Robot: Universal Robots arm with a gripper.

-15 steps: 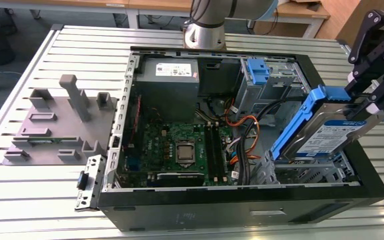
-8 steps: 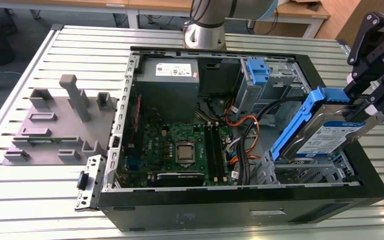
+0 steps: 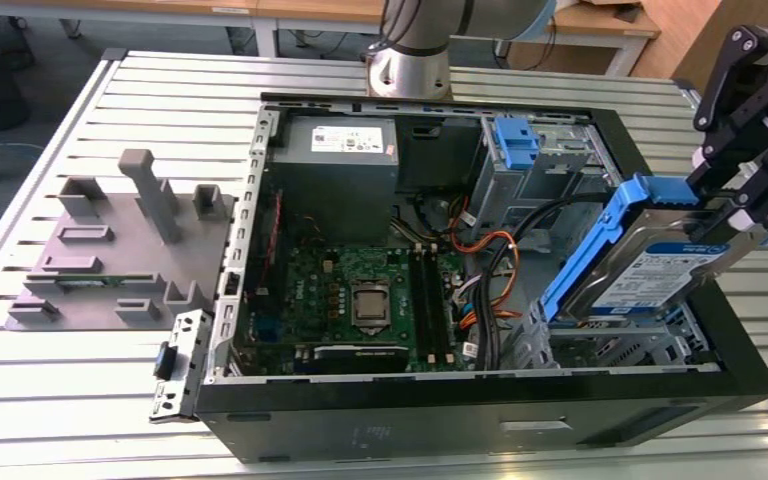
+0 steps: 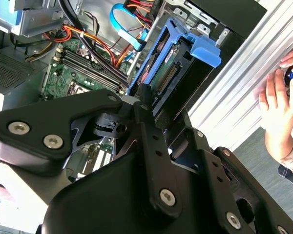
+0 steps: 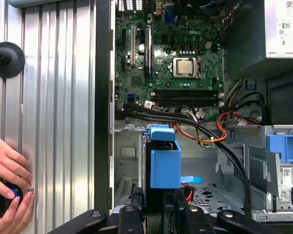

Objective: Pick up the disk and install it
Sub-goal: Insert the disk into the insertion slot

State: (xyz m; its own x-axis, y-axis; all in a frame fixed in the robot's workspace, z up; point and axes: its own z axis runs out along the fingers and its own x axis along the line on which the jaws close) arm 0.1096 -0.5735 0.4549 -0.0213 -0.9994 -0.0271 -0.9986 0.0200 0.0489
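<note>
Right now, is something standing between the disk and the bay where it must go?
Nothing visible blocks it. The tool holds the disk tilted, its lower end at the metal bay. Black cables pass close beside it, on the motherboard side.

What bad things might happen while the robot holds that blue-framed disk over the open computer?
The disk hangs tilted in the gripper, so it might jam against the metal bay under it. The black and orange cables lie close beside that bay and might get pinched.
</note>
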